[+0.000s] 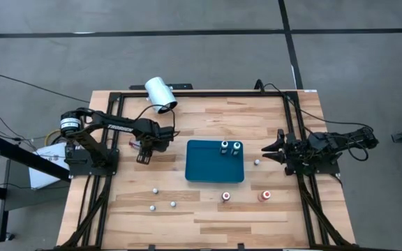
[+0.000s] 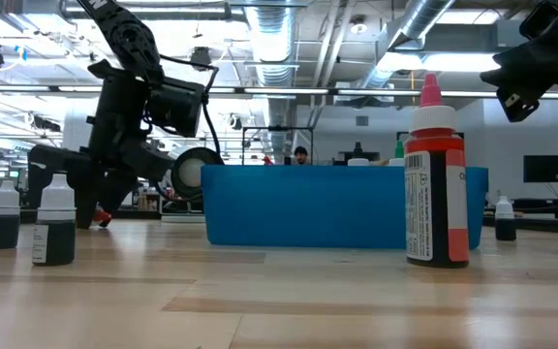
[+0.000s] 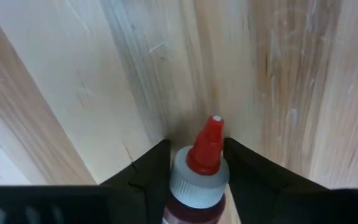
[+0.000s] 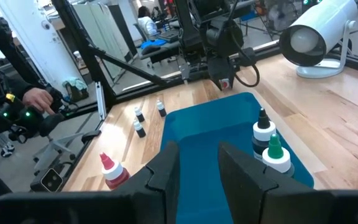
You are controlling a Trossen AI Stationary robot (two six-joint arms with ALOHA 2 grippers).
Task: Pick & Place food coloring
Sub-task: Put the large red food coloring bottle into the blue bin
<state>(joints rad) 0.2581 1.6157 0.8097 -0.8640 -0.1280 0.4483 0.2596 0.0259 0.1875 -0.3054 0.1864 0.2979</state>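
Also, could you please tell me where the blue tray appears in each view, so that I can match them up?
High view: the tray lies in the middle of the picture.
Low view: its blue wall spans the middle.
Left wrist view: not in it.
Right wrist view: in the centre and lower half.
Shared landmark: the two bottles standing in one corner of it, also seen in the right wrist view.

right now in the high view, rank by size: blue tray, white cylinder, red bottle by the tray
1. blue tray
2. white cylinder
3. red bottle, far the smallest
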